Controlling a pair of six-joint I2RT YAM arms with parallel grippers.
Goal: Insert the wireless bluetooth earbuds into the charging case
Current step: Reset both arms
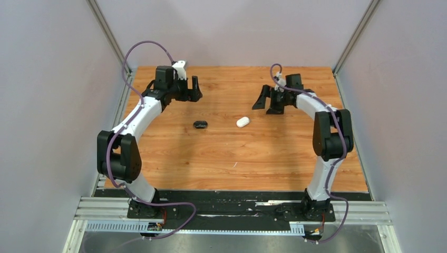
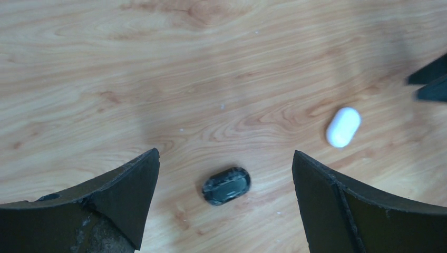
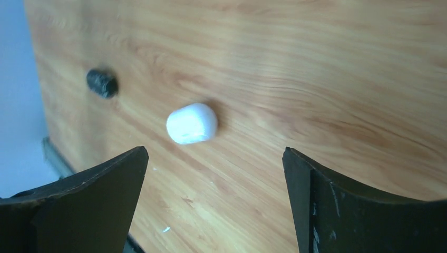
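Note:
Two pebble-shaped charging cases lie lids down on the wooden table: a black case [image 1: 200, 124] [image 2: 226, 185] [image 3: 101, 83] and, to its right, a white case [image 1: 242, 122] [image 2: 343, 126] [image 3: 192, 123]. No wireless bluetooth earbuds show in any view. My left gripper [image 1: 187, 88] [image 2: 225, 154] hangs open above and behind the black case, nothing between its fingers. My right gripper [image 1: 269, 103] [image 3: 215, 151] is also open and empty, up and to the right of the white case.
Grey walls close in the table [image 1: 237, 158] on the left, back and right. A black rail [image 1: 232, 195] with the arm bases runs along the near edge. The right gripper's fingertips [image 2: 429, 79] show at the right edge of the left wrist view.

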